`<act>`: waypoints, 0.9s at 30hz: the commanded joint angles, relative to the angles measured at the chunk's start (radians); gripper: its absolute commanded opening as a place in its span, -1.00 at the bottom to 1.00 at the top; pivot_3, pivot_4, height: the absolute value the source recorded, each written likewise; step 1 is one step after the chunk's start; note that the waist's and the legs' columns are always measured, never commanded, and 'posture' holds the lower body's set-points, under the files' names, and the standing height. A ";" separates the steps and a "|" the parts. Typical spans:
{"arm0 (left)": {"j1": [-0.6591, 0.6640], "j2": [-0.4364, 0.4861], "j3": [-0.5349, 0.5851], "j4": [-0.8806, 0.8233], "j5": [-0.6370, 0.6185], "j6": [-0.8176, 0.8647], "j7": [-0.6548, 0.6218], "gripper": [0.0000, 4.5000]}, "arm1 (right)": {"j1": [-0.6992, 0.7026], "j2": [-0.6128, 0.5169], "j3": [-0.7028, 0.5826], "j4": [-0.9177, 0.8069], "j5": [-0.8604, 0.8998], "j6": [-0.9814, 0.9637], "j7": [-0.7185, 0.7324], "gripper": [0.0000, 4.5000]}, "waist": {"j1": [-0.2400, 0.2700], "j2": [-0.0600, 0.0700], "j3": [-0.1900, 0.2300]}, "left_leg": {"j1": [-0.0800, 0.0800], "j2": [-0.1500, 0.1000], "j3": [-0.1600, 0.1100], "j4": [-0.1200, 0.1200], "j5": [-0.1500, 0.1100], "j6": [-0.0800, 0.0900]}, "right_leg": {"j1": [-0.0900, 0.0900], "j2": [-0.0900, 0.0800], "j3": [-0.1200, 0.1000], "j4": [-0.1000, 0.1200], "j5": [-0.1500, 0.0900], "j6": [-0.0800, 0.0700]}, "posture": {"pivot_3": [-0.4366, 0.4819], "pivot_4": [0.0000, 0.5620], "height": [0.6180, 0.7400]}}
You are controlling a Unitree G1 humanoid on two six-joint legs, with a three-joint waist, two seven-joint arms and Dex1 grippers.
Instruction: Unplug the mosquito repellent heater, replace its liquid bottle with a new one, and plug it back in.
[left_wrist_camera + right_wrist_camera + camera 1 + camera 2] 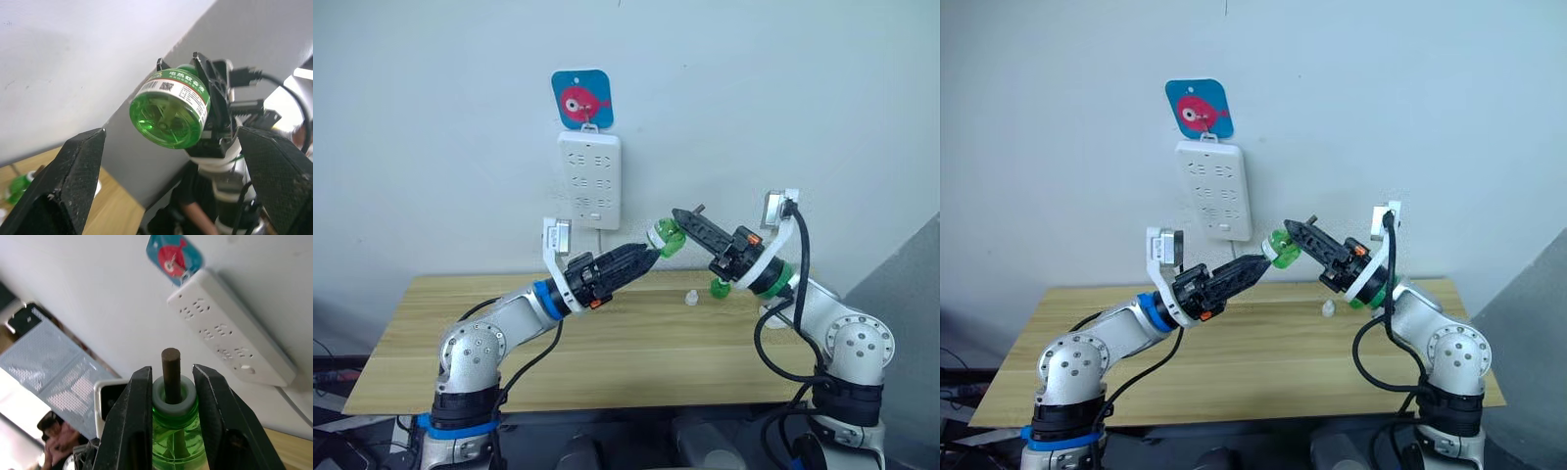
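Right gripper [1295, 235] clamps green bottle [1284, 248] above table [1263, 362]; left gripper [1255, 265] tip just beside it.

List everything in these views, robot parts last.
green bottle: one, clear green with a brown wick, held in the air
power strip: one, white, on the wall
fish card: one, blue and pink, above the strip
small cap: one, whitish, on the table
green object: one, below the right wrist, partly hidden
table: one, light wood
person: one, far background
left gripper: black, open, at the bottle's base
right gripper: black, shut on the bottle's neck
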State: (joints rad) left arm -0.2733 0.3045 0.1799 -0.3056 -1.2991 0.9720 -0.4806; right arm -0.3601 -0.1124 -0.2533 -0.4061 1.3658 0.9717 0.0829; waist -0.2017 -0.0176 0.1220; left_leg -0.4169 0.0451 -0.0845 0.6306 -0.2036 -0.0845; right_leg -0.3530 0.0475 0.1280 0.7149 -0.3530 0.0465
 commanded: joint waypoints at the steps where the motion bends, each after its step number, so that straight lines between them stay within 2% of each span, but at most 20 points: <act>1: -0.022 -0.019 0.012 -0.030 -0.086 -0.001 0.073 1.00 | -0.003 0.006 -0.004 -0.012 0.098 -0.047 -0.057 -0.62 | 0.000 0.000 -0.001 | 0.000 0.000 0.000 0.000 0.000 0.000 | 0.000 0.000 0.000 0.000 0.000 0.000 | -0.44 -0.91 0.89; 7: -0.053 -0.064 -0.001 -0.009 -0.151 -0.020 0.148 1.00 | 0.004 -0.010 0.029 -0.011 0.188 -0.081 -0.103 -0.62 | 0.004 0.001 -0.006 | 0.000 -0.001 0.000 0.000 0.000 0.000 | 0.000 0.000 0.000 0.000 0.000 0.000 | -0.44 -0.91 0.89; 14: -0.068 -0.068 -0.006 -0.001 -0.185 -0.021 0.171 1.00 | 0.040 -0.047 0.062 -0.014 0.221 -0.109 -0.091 -0.62 | 0.004 0.005 -0.016 | 0.000 -0.001 0.000 0.000 0.000 0.000 | 0.000 0.000 0.001 -0.001 0.000 0.000 | -0.45 -0.91 0.89; 27: -0.083 -0.056 -0.030 0.013 -0.212 -0.012 0.192 1.00 | 0.051 -0.070 0.113 -0.034 0.253 -0.163 -0.104 -0.62 | 0.004 0.006 -0.018 | 0.000 -0.001 0.001 0.000 0.000 0.000 | 0.000 0.001 0.001 -0.001 0.000 0.000 | -0.44 -0.89 0.89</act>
State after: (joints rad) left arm -0.3377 0.2441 0.1578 -0.2748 -1.4842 0.9592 -0.2914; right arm -0.2943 -0.1813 -0.1399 -0.3950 1.5917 0.8285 -0.0235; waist -0.1974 -0.0120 0.1038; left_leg -0.4168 0.0445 -0.0837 0.6303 -0.2036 -0.0845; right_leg -0.3529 0.0481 0.1292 0.7138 -0.3530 0.0465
